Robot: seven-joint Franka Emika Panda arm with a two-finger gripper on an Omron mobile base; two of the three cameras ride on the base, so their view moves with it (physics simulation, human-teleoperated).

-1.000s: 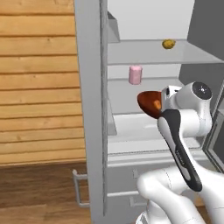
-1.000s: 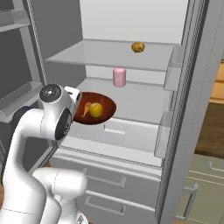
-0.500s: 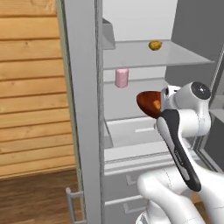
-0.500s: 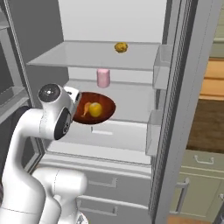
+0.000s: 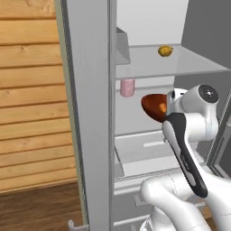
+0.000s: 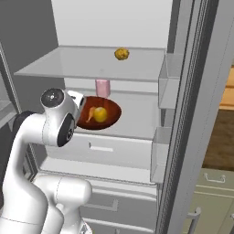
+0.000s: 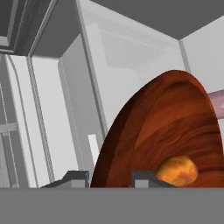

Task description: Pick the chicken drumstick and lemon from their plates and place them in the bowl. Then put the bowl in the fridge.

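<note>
The bowl (image 7: pixel 166 131) rim is clamped by the narrowly parted tool (image 7: pixel 108 177). The chicken drumstick (image 6: pixel 91 114) is laid lengthwise toward 7 o'clock, just beside the lemon (image 6: pixel 101 114).

My reach ends inside the fridge (image 6: pixel 183 137), where flat pale shelves carry what is here. The upper shelf (image 6: pixel 68 66) bears one lumpy golden fruit (image 6: pixel 121 54) — nothing near it. The middle shelf (image 6: pixel 141 116) holds a pink cup (image 6: pixel 102 87) upright toward the back. Below — a white drawer front (image 6: pixel 114 153).
</note>
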